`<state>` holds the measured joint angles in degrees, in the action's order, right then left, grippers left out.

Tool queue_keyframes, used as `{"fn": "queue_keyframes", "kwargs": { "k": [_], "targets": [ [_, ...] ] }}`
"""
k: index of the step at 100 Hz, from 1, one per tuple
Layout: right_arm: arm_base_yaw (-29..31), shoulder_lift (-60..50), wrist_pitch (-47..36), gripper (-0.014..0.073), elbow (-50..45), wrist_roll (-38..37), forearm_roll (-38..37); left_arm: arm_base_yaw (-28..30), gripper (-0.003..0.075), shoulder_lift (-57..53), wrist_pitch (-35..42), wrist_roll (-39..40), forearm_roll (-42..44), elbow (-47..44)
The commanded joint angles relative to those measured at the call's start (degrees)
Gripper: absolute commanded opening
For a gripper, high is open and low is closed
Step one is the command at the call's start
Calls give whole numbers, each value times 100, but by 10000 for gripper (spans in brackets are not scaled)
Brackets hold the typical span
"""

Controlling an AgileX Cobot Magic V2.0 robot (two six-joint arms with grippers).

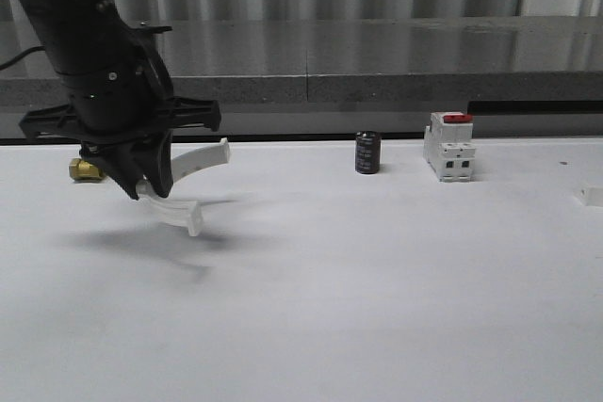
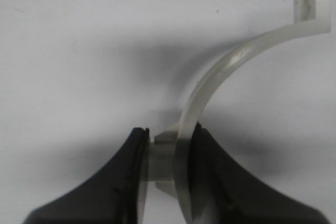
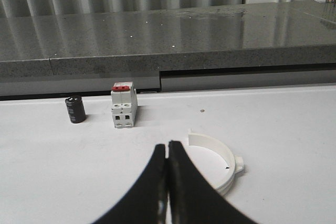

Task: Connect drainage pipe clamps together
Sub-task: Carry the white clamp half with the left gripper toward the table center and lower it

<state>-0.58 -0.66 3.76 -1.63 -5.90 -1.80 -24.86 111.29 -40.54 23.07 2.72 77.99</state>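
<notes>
My left gripper [image 1: 146, 187] hangs over the table's left part, shut on one white half-ring drainage pipe clamp [image 1: 203, 159]. In the left wrist view the fingers [image 2: 126, 182] pinch the clamp's side tab, and its arc [image 2: 220, 72] curves away to a tabbed end. The second clamp [image 3: 223, 163] lies flat on the table just beside my right gripper [image 3: 168, 146], apart from it. That gripper is shut with nothing between its fingers. A bit of this clamp [image 1: 589, 197] shows at the front view's right edge.
A brass valve [image 1: 85, 169] sits behind the left gripper. A black cylinder [image 1: 367, 152] and a white block with a red top [image 1: 448, 146] stand at the table's back. A grey stone ledge [image 1: 377, 63] runs behind the table.
</notes>
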Motion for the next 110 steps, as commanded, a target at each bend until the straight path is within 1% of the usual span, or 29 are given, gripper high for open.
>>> {"fn": "queue_keyframes", "kwargs": {
  "k": [1,56,61,68,75,80,82,85,90,96,110],
  "targets": [
    [27,-103,-481,-67,112,41,-12,-132,-20,-202,91,155,3,242],
    [27,-103,-475,-67,112,41,-12,-236,-13,210,-164,165,-55,240],
    [27,-103,-475,-67,112,41,-12,-236,18,210,-190,165,-55,240],
    [27,-103,-470,-67,112,41,-12,-236,98,210,-213,165,-55,240],
    [27,-103,-470,-67,112,41,-12,-236,205,210,-211,165,-55,240],
    [27,-103,-470,-67,112,41,-12,-236,302,210,-215,165,-55,240],
    [27,-103,-470,-67,112,41,-12,-236,326,210,-215,165,-55,240],
    [27,-103,-470,-67,112,41,-12,-236,381,210,-215,165,-55,240],
    [27,-103,-470,-67,112,41,-12,-236,440,210,-204,165,-55,240],
    [27,-103,-470,-67,112,41,-12,-236,470,210,-178,154,-2,240],
    [27,-103,-470,-67,112,41,-12,-236,471,56,-77,144,171,240]
  ]
}}
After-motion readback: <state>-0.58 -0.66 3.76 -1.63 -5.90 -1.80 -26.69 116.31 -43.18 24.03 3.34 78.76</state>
